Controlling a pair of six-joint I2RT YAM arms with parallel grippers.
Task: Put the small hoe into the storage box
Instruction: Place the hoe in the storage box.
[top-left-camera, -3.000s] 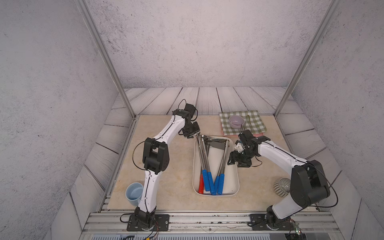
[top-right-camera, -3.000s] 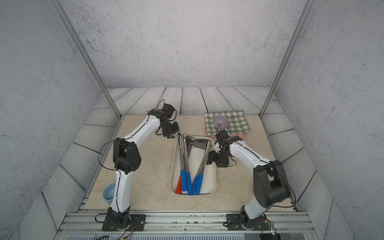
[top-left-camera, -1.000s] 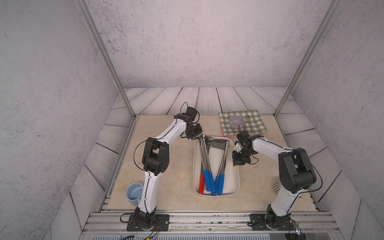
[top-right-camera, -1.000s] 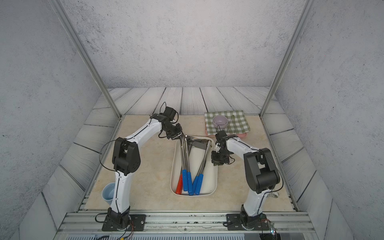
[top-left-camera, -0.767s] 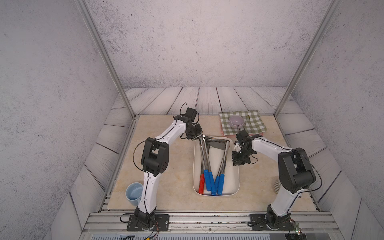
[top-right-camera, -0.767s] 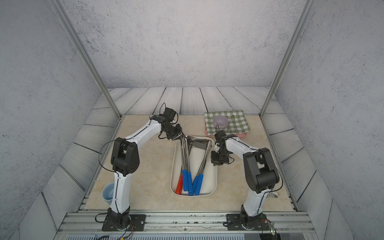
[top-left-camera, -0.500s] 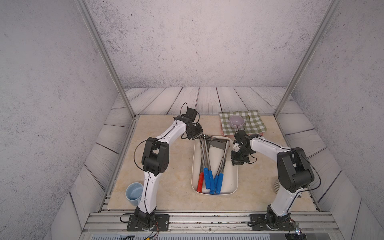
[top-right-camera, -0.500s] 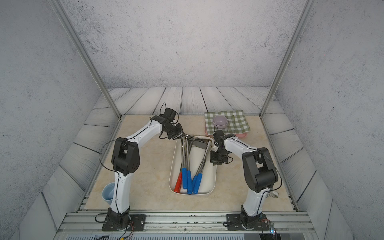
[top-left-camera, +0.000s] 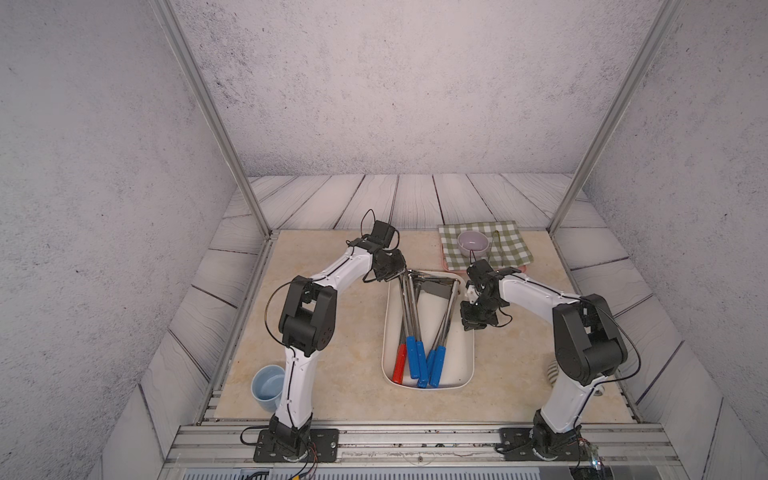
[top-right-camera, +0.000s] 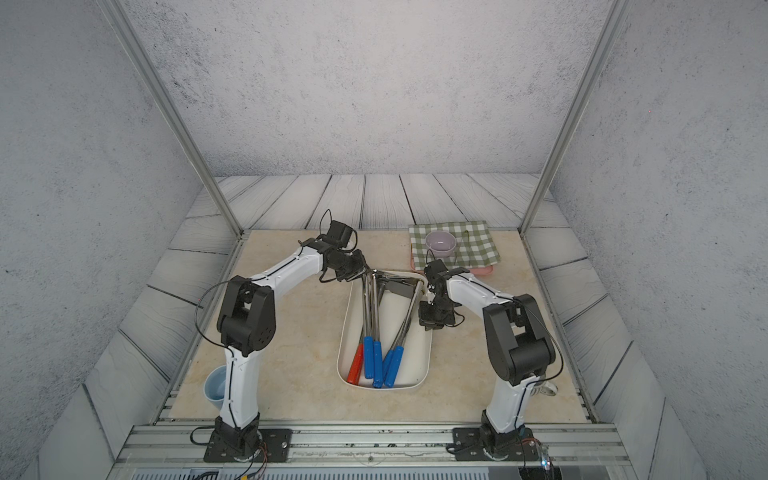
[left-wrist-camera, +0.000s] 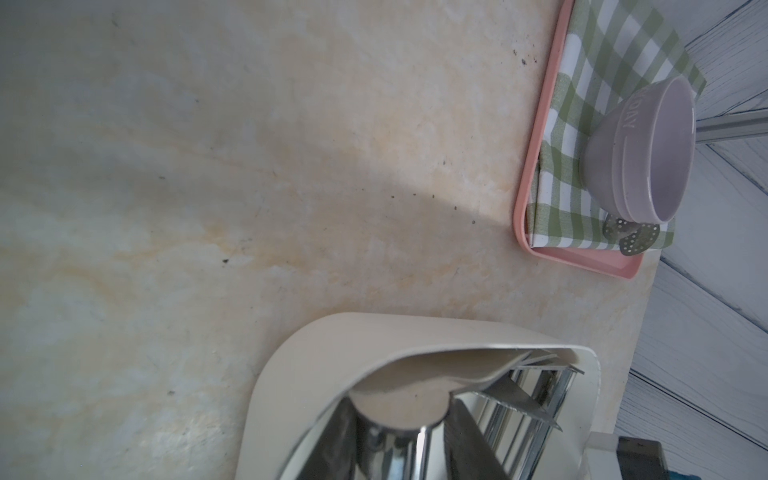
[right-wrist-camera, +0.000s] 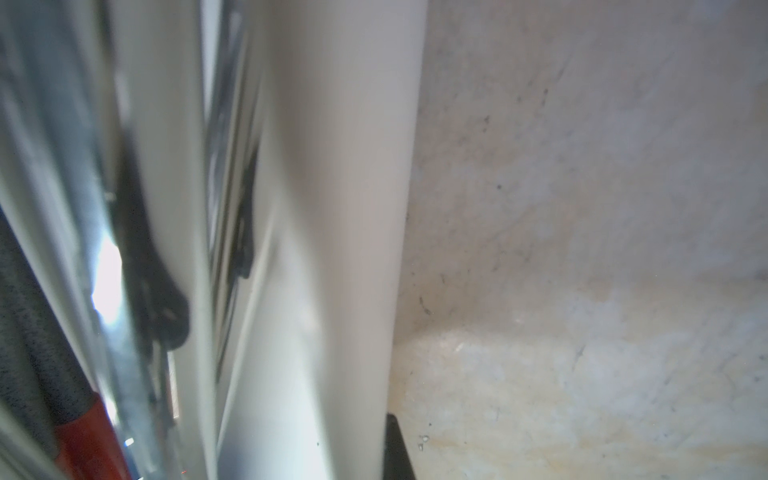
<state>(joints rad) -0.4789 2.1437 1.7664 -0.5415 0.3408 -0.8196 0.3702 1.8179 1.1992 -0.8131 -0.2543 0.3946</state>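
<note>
storage box (top-left-camera: 464, 357): cream-white, smooth, plastic look; a long rectangle with rounded corners and a low rim. Centre of frame in both top views, flat on the table (top-left-camera: 332, 332).
table: beige, marbled, matt.
small hoe (top-left-camera: 434, 286): dark, flat, wedge-shaped metal blade. It lies inside the storage box at its far end, just below frame centre. Which handle is its own, cannot tell.
other tools (top-left-camera: 411, 361): chrome shafts lying lengthways in the box; blue grips and one red grip (top-left-camera: 400, 368) at the near end.
left arm: elbow raised, forearm angled right and down. The left gripper (top-left-camera: 397, 272) is at the box's far left corner, over the tool heads. It stands partly open and most likely holds something.
right arm: folded, wrist turned down. The right gripper (top-left-camera: 477, 323) is closed tight, outside the box, just beside its right rim. In the right wrist view one dark fingertip (right-wrist-camera: 397, 453) sits by the outer wall.
edges: green-checked cloth (top-left-camera: 509, 249) with lilac bowl (top-left-camera: 473, 243), upper right; pale blue cup (top-left-camera: 268, 386), lower left.
</note>
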